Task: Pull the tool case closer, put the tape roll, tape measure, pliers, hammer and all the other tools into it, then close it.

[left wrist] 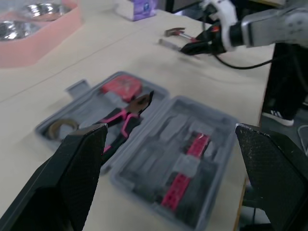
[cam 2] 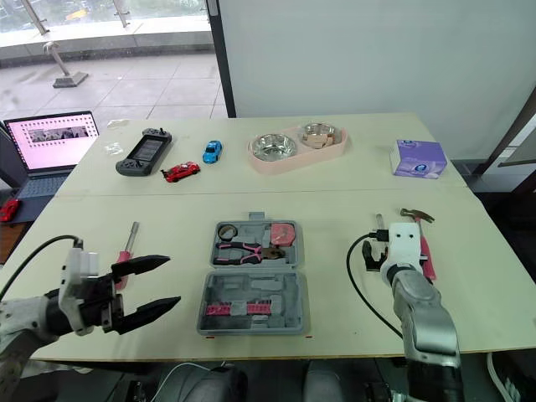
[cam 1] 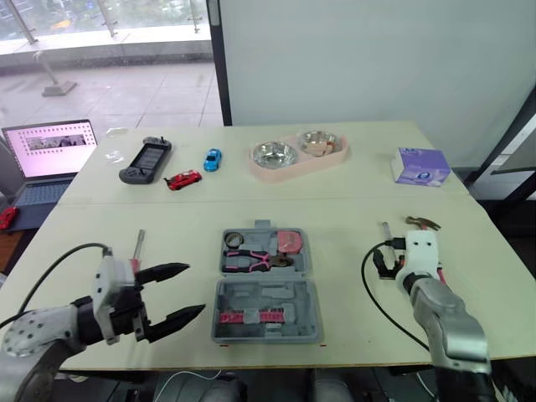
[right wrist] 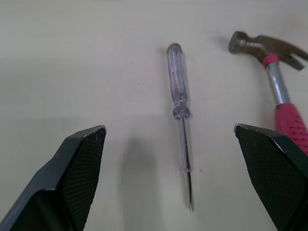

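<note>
Right wrist view looks straight down the right tool, whose two black fingers stand wide apart, gripping nothing. Just beyond them, lying almost midway in the gap, is a clear-handled screwdriver flat on the pale worktop. Its long axis runs along the tool's reach rather than across it, blade tip nearest the fingers and handle farthest, so I'd judge the jaws already straddle its thin width and need only come down on the shank or reach on to the handle. To the robot's right of it lies a steel hammer with a pink grip, roughly parallel, head far and grip running toward one finger, near the screwdriver but apart from it. From the head views this right arm is plainly the nearer one to both. The open grey plastic tool case sits mid-worktop, well apart to the robot's left of that tool, already holding pink-handled pliers, a dark tape roll and a pink tape measure. The left tool hovers open and empty at the case's other side, near a slim pink-handled implement whose kind I can't make out. From above, the white wrist block hides most of the screwdriver and the hammer's grip, and whether the right fingers touch the worktop I cannot tell
</note>
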